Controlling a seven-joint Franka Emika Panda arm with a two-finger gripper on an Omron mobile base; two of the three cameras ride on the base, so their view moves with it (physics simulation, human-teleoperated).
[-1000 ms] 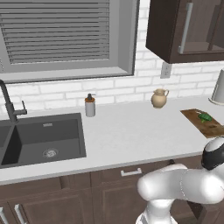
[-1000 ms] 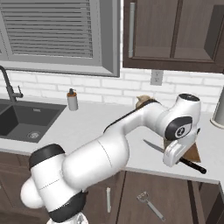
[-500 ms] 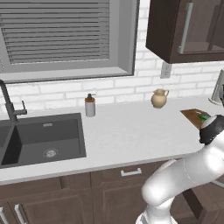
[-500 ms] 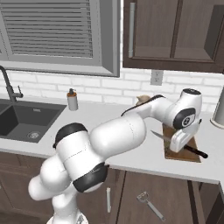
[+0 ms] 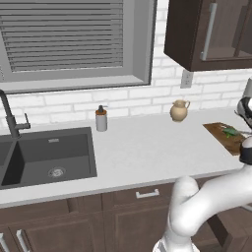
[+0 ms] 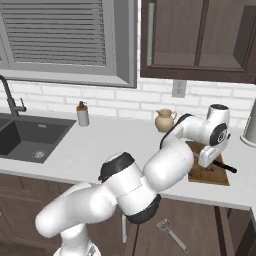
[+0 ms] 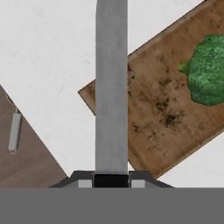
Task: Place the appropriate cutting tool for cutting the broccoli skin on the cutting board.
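Observation:
My gripper is shut on a knife whose long grey blade runs out ahead of it over the near-left part of the brown wooden cutting board. In the right base view the gripper hovers just above the cutting board, and the knife's dark end sticks out to the right. The green broccoli lies on the board's far side, apart from the blade, and appears as broccoli on the cutting board. The small silvery cutting tool with a loop head lies low in front of the cabinets.
A beige jug stands by the wall left of the board. Further left are a soap dispenser and the dark sink. A metal kettle stands right of the board. Wall cabinets hang overhead. A drawer handle is below the counter edge.
The arm's elbow has swung round from the left, and the hand with the knife has moved a little further in over the board.

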